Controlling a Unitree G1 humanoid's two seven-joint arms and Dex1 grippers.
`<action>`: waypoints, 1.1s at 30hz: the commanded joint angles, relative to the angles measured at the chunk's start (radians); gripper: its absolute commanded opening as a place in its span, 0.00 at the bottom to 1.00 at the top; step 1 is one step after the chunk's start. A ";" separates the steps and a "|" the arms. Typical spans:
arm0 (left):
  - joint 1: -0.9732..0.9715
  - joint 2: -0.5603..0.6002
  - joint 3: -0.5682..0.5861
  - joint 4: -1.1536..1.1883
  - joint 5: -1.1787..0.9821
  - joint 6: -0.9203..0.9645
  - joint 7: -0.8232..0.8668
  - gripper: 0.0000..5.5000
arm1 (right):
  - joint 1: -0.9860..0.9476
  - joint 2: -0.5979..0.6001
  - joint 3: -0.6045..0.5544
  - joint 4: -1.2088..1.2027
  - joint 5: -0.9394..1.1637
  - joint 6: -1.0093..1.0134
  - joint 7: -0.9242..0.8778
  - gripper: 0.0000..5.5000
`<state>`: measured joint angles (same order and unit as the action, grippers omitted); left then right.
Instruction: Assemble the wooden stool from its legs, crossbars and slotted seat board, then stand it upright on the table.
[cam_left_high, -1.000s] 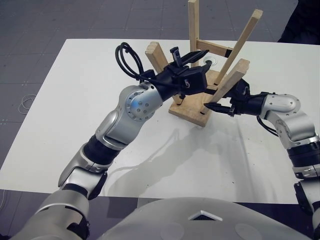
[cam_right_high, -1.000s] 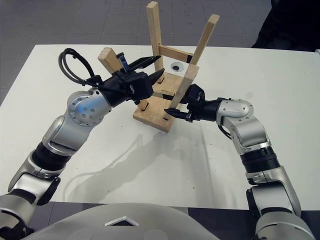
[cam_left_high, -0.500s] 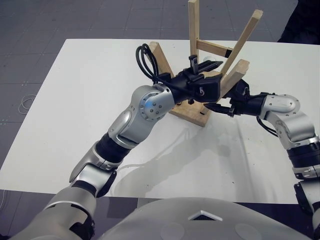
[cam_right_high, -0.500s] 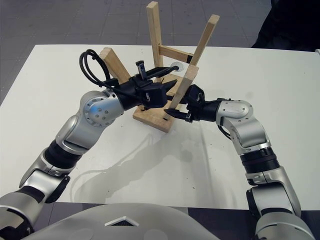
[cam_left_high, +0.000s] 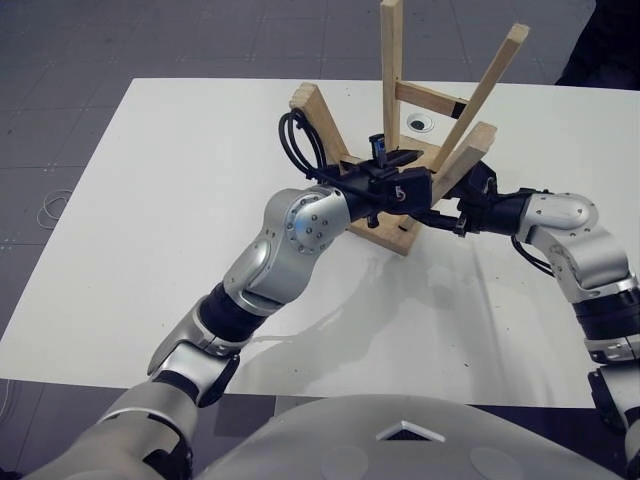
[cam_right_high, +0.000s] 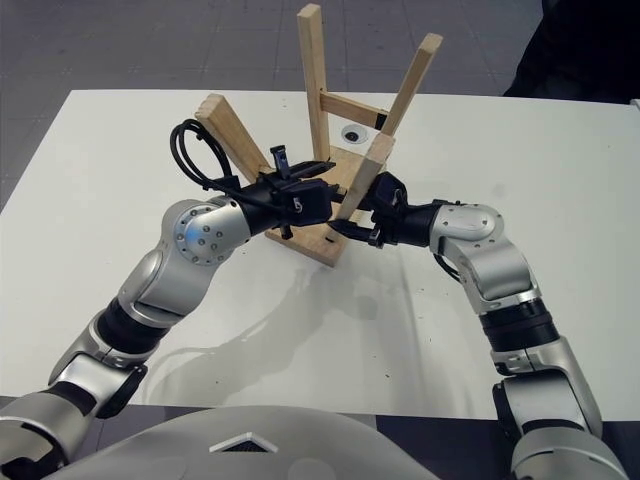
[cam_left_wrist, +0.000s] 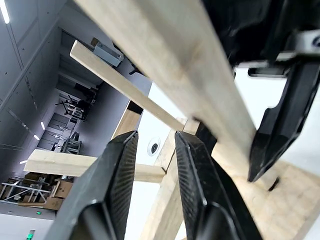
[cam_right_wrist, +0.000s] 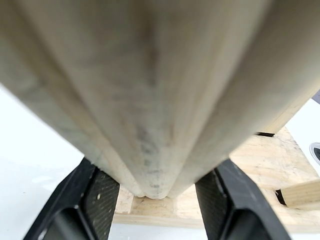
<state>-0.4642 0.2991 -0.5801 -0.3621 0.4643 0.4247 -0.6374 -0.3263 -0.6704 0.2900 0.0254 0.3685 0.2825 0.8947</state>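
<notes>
Head cameras first: the stool (cam_left_high: 440, 130) sits upside down on your white worktop (cam_left_high: 150, 200), towards the far edge. Its seat board (cam_left_high: 395, 235) lies flat on the surface, and I count four legs (cam_left_high: 392, 50) pointing up and splaying outward. One crossbar (cam_left_high: 432, 98) links the two far legs. A round cable port (cam_left_high: 418, 122) is set into the worktop just behind the seat board, with grey tiled floor (cam_left_high: 150, 40) beyond.

Your left gripper (cam_right_high: 328, 192) is in among the legs, well above the seat board. Your right gripper (cam_right_high: 350, 218) is at the foot of the near right leg (cam_right_high: 372, 170).

Left wrist camera: its two fingers (cam_left_wrist: 117, 185) stand slightly parted with nothing between them. One leg crosses close in front, and the other arm's black finger (cam_left_wrist: 285, 120) is right against it. Behind is a dim hall with strip lights (cam_left_wrist: 5, 12) and stacked boxes (cam_left_wrist: 50, 190).

Right wrist camera: the leg looms large, with one finger (cam_right_wrist: 95, 200) pressed on each side, so that gripper is closed around it, just above the seat board.
</notes>
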 joint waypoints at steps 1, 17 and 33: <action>-0.048 -0.008 0.080 -0.058 0.044 -0.049 0.092 0.25 | 0.089 -0.033 0.076 0.038 -0.087 0.141 0.014 0.37; 0.093 0.061 -0.004 0.007 0.145 -0.252 0.084 0.02 | 0.136 -0.037 0.063 -0.021 -0.069 0.167 -0.012 0.37; 0.289 0.114 0.074 -0.280 0.068 -0.228 -0.021 0.02 | 0.104 -0.029 0.048 0.010 -0.067 0.178 -0.009 0.37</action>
<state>-0.2072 0.3669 -0.5303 -0.5889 0.5594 0.1857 -0.5958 -0.2703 -0.6700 0.2647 -0.0500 0.3784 0.3201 0.8558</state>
